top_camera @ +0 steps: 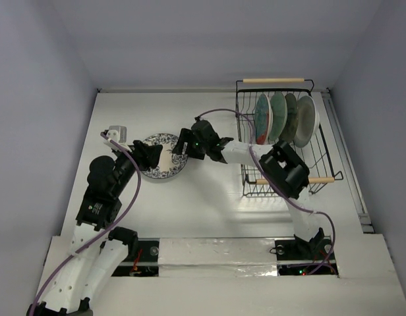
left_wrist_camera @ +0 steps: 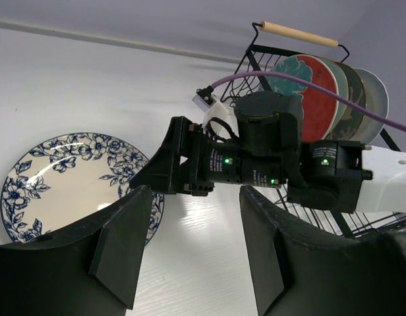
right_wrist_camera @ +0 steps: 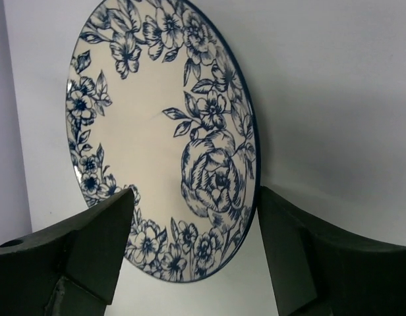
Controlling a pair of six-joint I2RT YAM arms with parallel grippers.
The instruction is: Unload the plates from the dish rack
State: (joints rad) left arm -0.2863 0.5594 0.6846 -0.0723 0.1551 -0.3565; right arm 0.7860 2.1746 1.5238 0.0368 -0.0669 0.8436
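A blue-white patterned plate (top_camera: 165, 159) lies flat on the table left of centre. It also shows in the left wrist view (left_wrist_camera: 55, 181) and the right wrist view (right_wrist_camera: 157, 125). My right gripper (top_camera: 182, 146) is open at the plate's right rim, and in its own view (right_wrist_camera: 194, 220) the near rim lies between the jaws. My left gripper (top_camera: 149, 157) is open and empty over the plate's left side; its wrist view (left_wrist_camera: 195, 220) shows bare table between its fingers. The black wire dish rack (top_camera: 321, 155) holds several upright plates: red-teal (top_camera: 261, 118), pale green (top_camera: 277, 117), grey-brown (top_camera: 290, 113), white (top_camera: 307, 122).
The rack's wooden handles (top_camera: 274, 81) lie at its far and near ends. The right arm's forearm (top_camera: 239, 153) stretches from the rack front across to the plate. A small white camera (top_camera: 116, 132) sits on the left arm. Walls close in on both sides.
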